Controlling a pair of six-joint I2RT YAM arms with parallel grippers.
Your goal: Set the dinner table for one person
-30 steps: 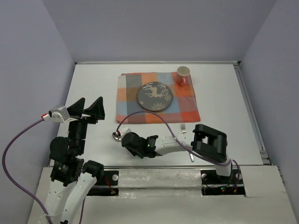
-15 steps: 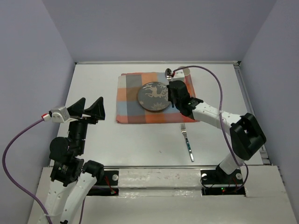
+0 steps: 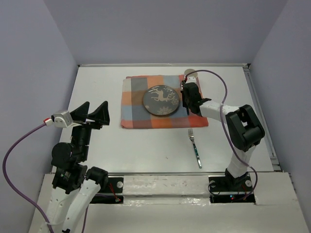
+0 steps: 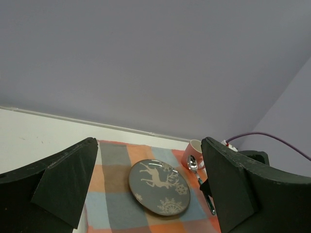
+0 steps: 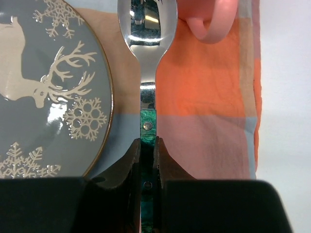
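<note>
Fingers [image 5: 130, 162] of the right gripper [image 5: 147, 148] are clamping the green handle of a shiny steel spoon [image 5: 147, 29], jaws nearly together; spoon bowl is sitting between the round dark grey reindeer-print plate [image 5: 43, 87] and the handle of the pink ceramic mug [image 5: 214, 22], over the orange, grey and blue checked cloth [image 5: 204, 97]; cannot tell whether it is touching the cloth; left gripper [image 3: 92, 112] is hovering well apart from the cloth, fingers wide apart, holding nothing; green-handled steel fork [image 3: 195, 148] is lying on bare tabletop near the cloth's near right corner; large matte white rectangular dinner table [image 3: 97, 87] is spreading under everything ahead of the arm bases, plain and smooth.
</note>
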